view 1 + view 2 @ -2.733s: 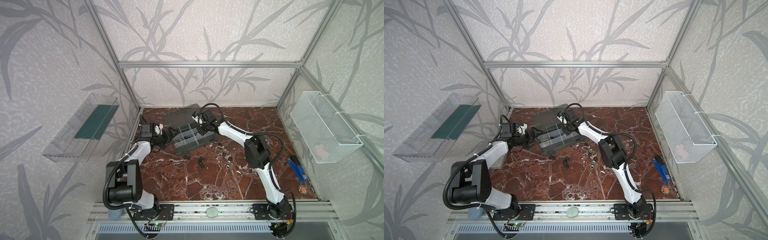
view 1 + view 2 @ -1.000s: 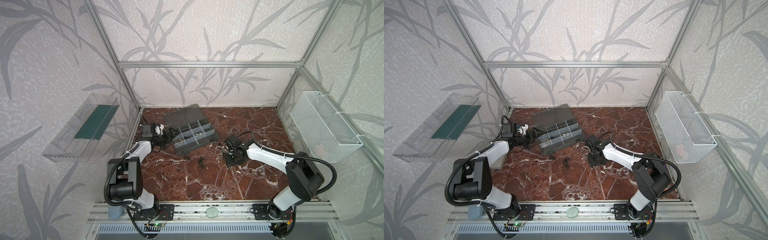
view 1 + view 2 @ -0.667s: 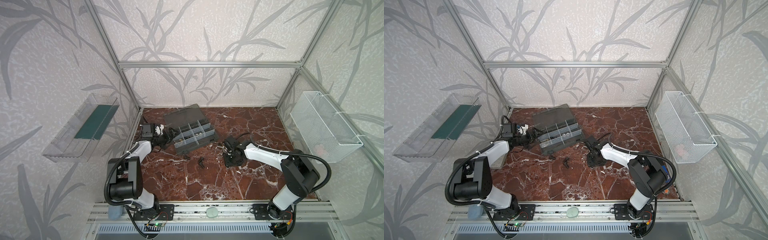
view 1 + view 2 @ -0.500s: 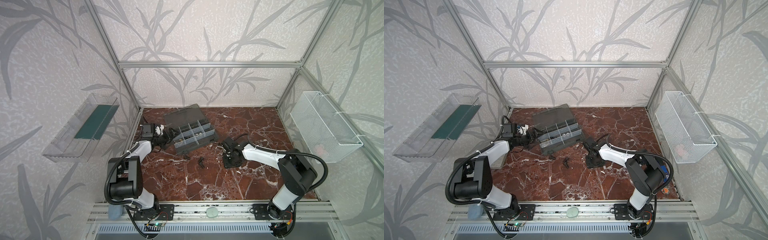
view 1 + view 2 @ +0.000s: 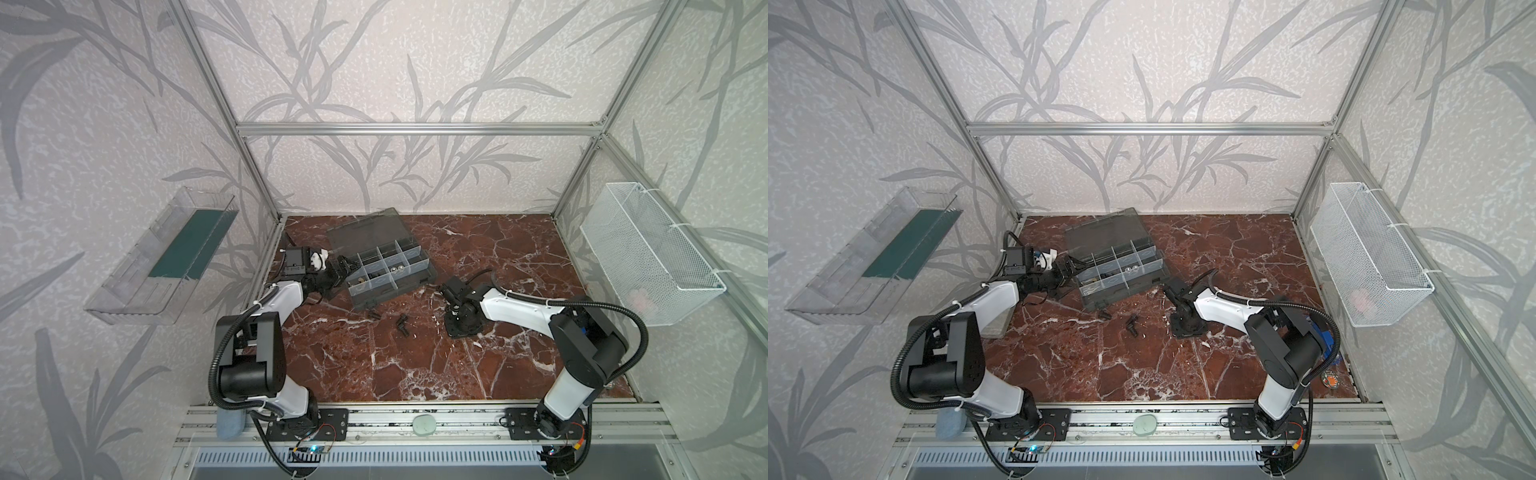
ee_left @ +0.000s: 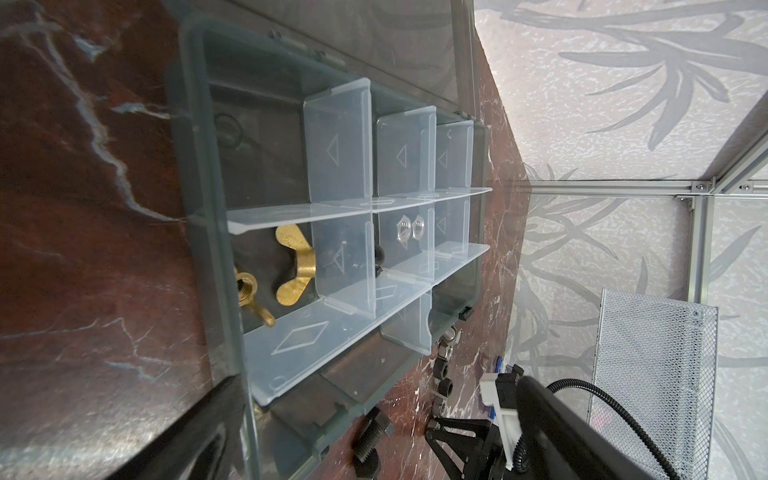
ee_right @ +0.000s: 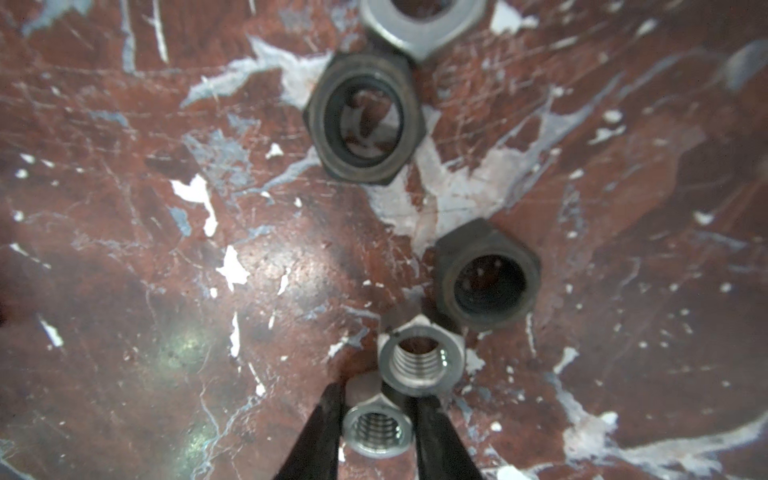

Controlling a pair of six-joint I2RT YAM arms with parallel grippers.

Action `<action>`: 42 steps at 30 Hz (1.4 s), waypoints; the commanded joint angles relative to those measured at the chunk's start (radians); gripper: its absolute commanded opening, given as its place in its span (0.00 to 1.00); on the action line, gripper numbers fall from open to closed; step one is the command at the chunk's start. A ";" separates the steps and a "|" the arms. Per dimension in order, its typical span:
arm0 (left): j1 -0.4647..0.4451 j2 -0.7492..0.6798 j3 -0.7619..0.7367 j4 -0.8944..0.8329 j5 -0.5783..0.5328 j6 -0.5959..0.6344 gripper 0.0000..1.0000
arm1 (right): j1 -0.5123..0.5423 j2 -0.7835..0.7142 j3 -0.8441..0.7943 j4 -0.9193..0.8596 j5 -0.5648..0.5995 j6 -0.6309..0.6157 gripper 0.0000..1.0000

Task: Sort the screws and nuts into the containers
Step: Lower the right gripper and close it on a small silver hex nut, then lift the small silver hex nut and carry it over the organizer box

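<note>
The containers are the cells of a dark grey organizer case [image 5: 395, 291] [image 5: 1126, 293] at the back left, lid open. In the left wrist view its cells [image 6: 208, 166] hold brass wing nuts [image 6: 293, 266] and two silver nuts [image 6: 409, 228]. My right gripper [image 7: 377, 415] [image 5: 459, 322] points straight down at the table and is closing on a silver nut [image 7: 377, 432]. Beside that one lie another silver nut [image 7: 419, 361] and two black nuts [image 7: 488, 276] [image 7: 363, 118]. A black screw [image 5: 402, 324] [image 6: 370, 436] lies left of them. My left gripper [image 5: 343, 268] [image 5: 1069, 266] stands open at the case's left end.
A white wire basket [image 5: 648, 253] hangs on the right wall and a clear tray [image 5: 162, 257] on the left wall. The case's smoky lid [image 5: 365, 228] lies open behind it. A blue object [image 5: 1323, 332] lies at the table's right edge behind my right arm.
My right arm came from the case down to the loose nuts, edged slightly left, and its jaws are closing onto the silver nut. The left arm has not moved.
</note>
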 commanded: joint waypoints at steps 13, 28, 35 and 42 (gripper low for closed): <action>-0.003 -0.004 -0.005 0.016 0.021 0.009 0.99 | 0.003 0.000 0.316 -0.121 -0.055 -0.297 0.00; 0.003 -0.006 -0.002 0.015 0.021 0.006 0.99 | -0.009 0.340 0.877 -0.117 -0.049 -0.502 0.00; 0.005 -0.006 -0.002 0.012 0.016 0.006 0.99 | -0.011 0.560 1.160 -0.221 -0.055 -0.527 0.00; 0.007 0.002 0.001 0.013 0.018 0.006 0.99 | -0.011 0.723 1.421 -0.332 -0.022 -0.536 0.00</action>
